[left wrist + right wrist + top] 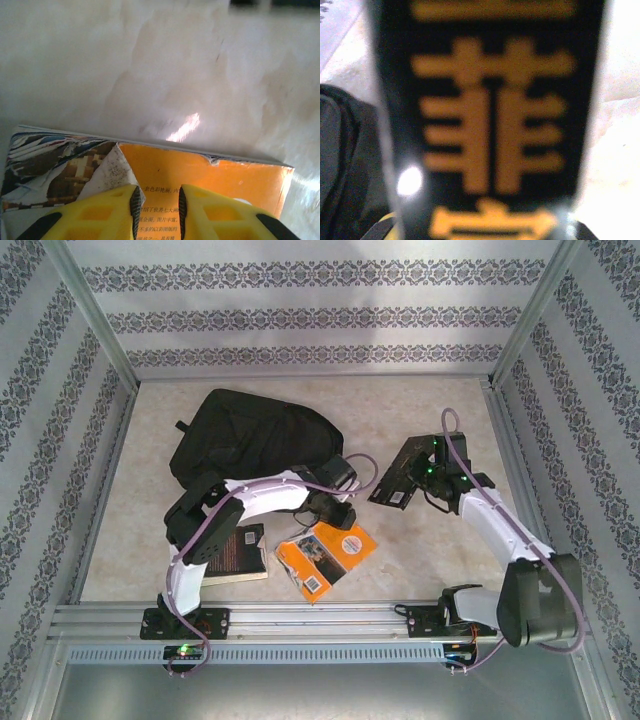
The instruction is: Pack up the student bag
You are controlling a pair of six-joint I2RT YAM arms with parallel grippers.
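Observation:
The student bag (250,440), a big black backpack, lies flat at the back left of the table; its dark fabric also shows in the right wrist view (340,165). An orange book (325,557) lies in front of it. My left gripper (338,510) sits low over that book's far end. In the left wrist view its yellow fingers (157,210) stand a narrow gap apart over the orange cover (220,170), open, with a bent cover corner by the left finger. My right gripper (432,475) is shut on a black book with orange characters (398,478), held above the table right of the bag and close before the right wrist camera (485,125).
A dark-covered book (238,552) lies at the front left, partly under my left arm. Aluminium frame posts and patterned walls enclose the table. A metal rail (320,615) runs along the near edge. Bare tabletop lies at the far right and back.

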